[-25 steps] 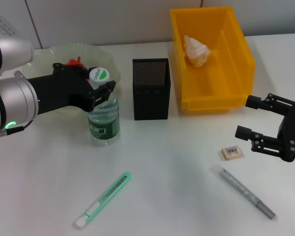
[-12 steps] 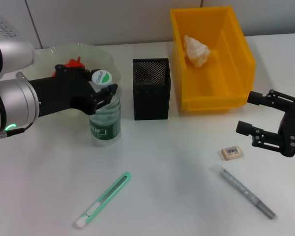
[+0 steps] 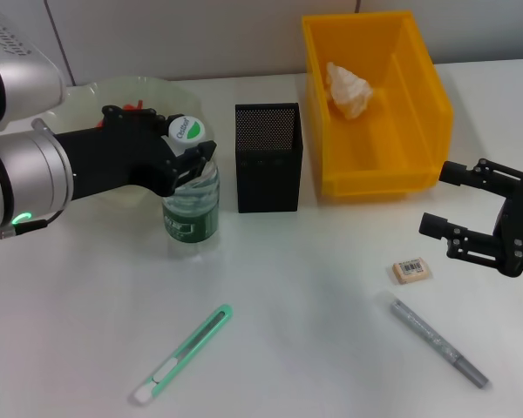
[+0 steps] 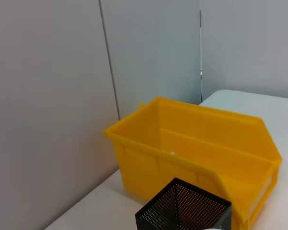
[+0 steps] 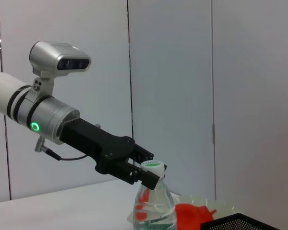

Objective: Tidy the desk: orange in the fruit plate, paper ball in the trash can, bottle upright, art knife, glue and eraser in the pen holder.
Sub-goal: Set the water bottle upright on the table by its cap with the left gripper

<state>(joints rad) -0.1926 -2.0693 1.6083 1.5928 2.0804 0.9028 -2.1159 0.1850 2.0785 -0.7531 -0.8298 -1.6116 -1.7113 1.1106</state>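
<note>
The clear bottle (image 3: 190,207) with a white-and-green cap stands nearly upright on the table, left of the black mesh pen holder (image 3: 268,158). My left gripper (image 3: 190,161) is shut on its neck; the right wrist view shows the same grip on the bottle (image 5: 154,207). A red-orange fruit (image 3: 136,109) peeks out in the pale green fruit plate (image 3: 87,94) behind the left arm. The paper ball (image 3: 349,88) lies in the yellow bin (image 3: 423,104). My right gripper (image 3: 436,205) hovers open just beyond the eraser (image 3: 411,271). The grey glue pen (image 3: 438,341) and the green art knife (image 3: 183,353) lie near the front.
The yellow bin (image 4: 197,158) stands right beside the pen holder (image 4: 185,212). A grey wall runs along the back of the white table. Open tabletop lies between the art knife and the eraser.
The left gripper has shifted the bottle slightly right and brought it more upright. The right gripper moved a little a second ago and has since held still.
</note>
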